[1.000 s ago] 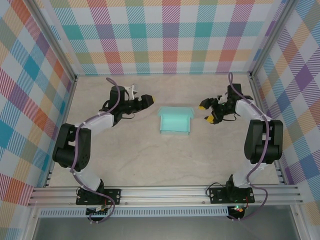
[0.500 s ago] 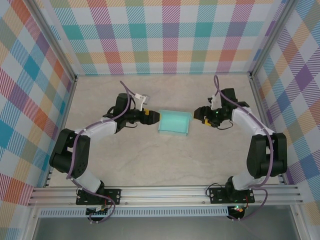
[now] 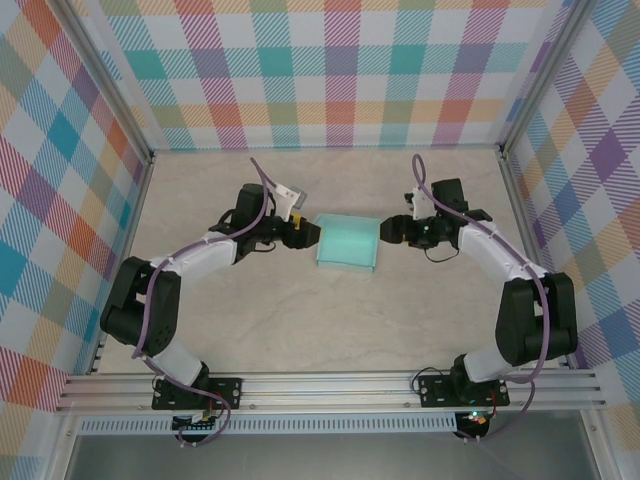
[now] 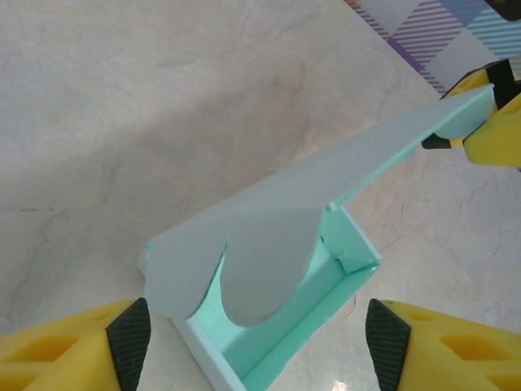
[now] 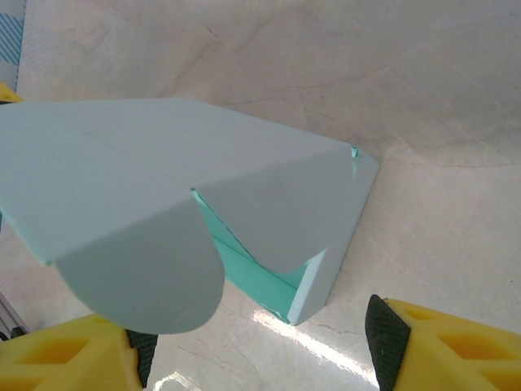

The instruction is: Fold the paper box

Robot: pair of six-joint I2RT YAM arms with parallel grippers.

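Card looks light, flimsy, but we are not pinching paper box (image 3: 348, 243) yet; left gripper (image 3: 304, 232), right gripper (image 3: 392, 231) both apart.

The pale mint-turquoise paper box (image 3: 348, 243) is thin matt card, smooth and unprinted, with crisp creases and clean cut edges. Under it, the pale beige marble-patterned table (image 3: 300, 320) is smooth with a slight sheen, catching small bright glints in the wrist views. The fingers (image 4: 57, 354) of the left gripper (image 3: 306, 232) and the right gripper (image 3: 390, 232) are matt yellow plastic, with black, rubbery-looking pads (image 5: 379, 332). The white and black arm shells (image 3: 195, 252) are smooth plastic. A silver metal rail (image 3: 330, 390) with a dull brushed finish runs along the near edge.
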